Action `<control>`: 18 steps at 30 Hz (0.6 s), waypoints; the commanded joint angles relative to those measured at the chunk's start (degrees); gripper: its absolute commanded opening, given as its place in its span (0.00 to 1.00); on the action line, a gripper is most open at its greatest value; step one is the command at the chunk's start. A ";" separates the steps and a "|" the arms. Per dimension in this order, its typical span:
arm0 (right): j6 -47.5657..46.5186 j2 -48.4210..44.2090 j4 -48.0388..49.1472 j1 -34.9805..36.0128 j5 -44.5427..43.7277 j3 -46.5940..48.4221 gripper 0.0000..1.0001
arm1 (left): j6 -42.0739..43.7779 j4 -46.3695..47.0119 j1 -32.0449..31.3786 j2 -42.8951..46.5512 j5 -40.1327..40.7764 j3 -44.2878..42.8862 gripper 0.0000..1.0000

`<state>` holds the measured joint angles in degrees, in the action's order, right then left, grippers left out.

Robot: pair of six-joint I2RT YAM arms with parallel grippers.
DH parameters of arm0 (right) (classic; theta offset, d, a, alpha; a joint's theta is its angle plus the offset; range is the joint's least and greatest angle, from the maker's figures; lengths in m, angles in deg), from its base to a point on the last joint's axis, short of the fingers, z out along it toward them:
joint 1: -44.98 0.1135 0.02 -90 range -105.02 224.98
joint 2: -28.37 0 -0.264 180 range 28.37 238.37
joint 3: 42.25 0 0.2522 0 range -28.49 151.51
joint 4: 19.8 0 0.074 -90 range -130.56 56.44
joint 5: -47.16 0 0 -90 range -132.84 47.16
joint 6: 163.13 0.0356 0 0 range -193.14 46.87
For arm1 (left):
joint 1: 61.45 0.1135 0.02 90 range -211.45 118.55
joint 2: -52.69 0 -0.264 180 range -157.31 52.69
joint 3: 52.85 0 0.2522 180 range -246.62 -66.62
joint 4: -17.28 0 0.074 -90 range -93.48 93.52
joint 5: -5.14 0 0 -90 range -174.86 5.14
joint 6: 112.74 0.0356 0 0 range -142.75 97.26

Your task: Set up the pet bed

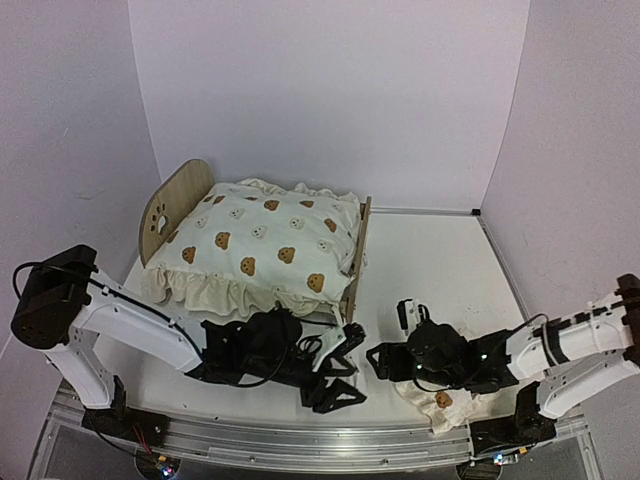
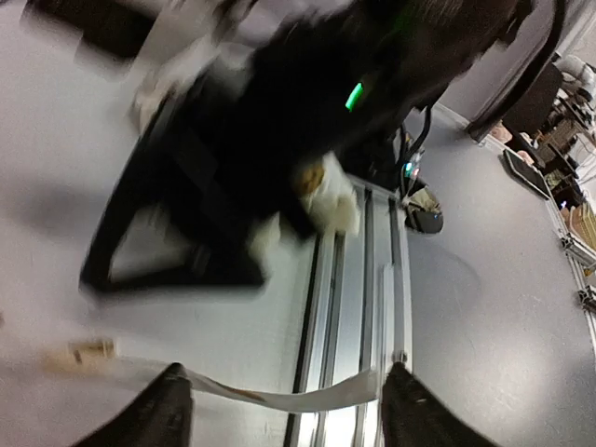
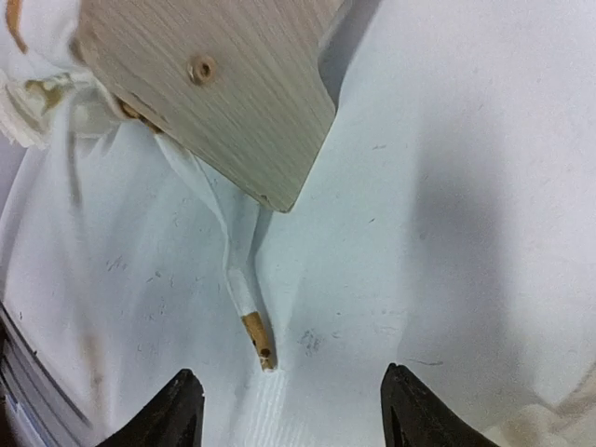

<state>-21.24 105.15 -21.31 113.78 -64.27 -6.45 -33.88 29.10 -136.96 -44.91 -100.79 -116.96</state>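
The pet bed (image 1: 185,190) stands at the far left of the table (image 1: 440,260), with the headboard at left and the footboard at right. A bear-print cushion (image 1: 265,240) covers its base. Near the footboard's near corner, the left gripper (image 1: 348,365) is raised with its jaws released. A white fabric tie (image 2: 279,399) lies across the gap between them, unclamped. Just to the right, the right gripper (image 1: 377,358) faces it, jaws released and empty. A small pillow (image 1: 437,402) lies beneath the right arm.
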 commanded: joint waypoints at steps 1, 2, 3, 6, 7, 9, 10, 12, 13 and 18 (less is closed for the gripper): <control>-9.55 -11.66 -26.65 -1.02 -0.81 5.98 0.79 | -11.75 -0.16 1.21 11.53 7.09 11.03 0.84; -12.02 -12.92 -28.33 -1.93 -0.55 7.53 0.84 | -13.68 -0.18 1.60 13.82 9.09 13.11 0.87; -14.47 -13.45 -29.52 -3.52 0.36 9.20 0.87 | -15.76 -0.12 2.29 15.64 10.69 14.87 0.88; -20.52 -12.79 -30.57 -8.40 4.08 15.22 0.91 | -23.06 -0.17 5.75 18.29 16.46 17.42 0.87; -22.41 -11.81 -30.49 -9.66 5.57 17.02 0.93 | -25.65 0.01 6.84 18.17 19.68 17.70 0.83; -25.12 -8.84 -30.44 -11.33 6.54 21.25 0.94 | -29.91 0.90 9.00 16.52 22.68 16.84 0.78; -26.36 -6.87 -30.44 -11.86 7.04 23.44 0.95 | -31.72 1.51 9.54 15.67 24.25 15.96 0.78; -27.56 -3.29 -30.36 -12.43 8.14 27.12 0.95 | -35.63 4.12 9.26 14.48 30.06 15.16 0.80; -27.93 -1.80 -30.29 -12.53 8.70 28.67 0.95 | -39.14 6.31 9.15 13.81 33.25 15.69 0.80; -28.29 0.56 -27.56 -12.96 11.69 30.19 0.96 | -41.54 22.19 9.45 6.43 40.20 15.65 0.61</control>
<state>-46.92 105.15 -50.36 101.34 -56.25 21.82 -70.12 36.77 -127.51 -33.74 -69.27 -99.41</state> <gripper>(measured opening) 0.955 0.644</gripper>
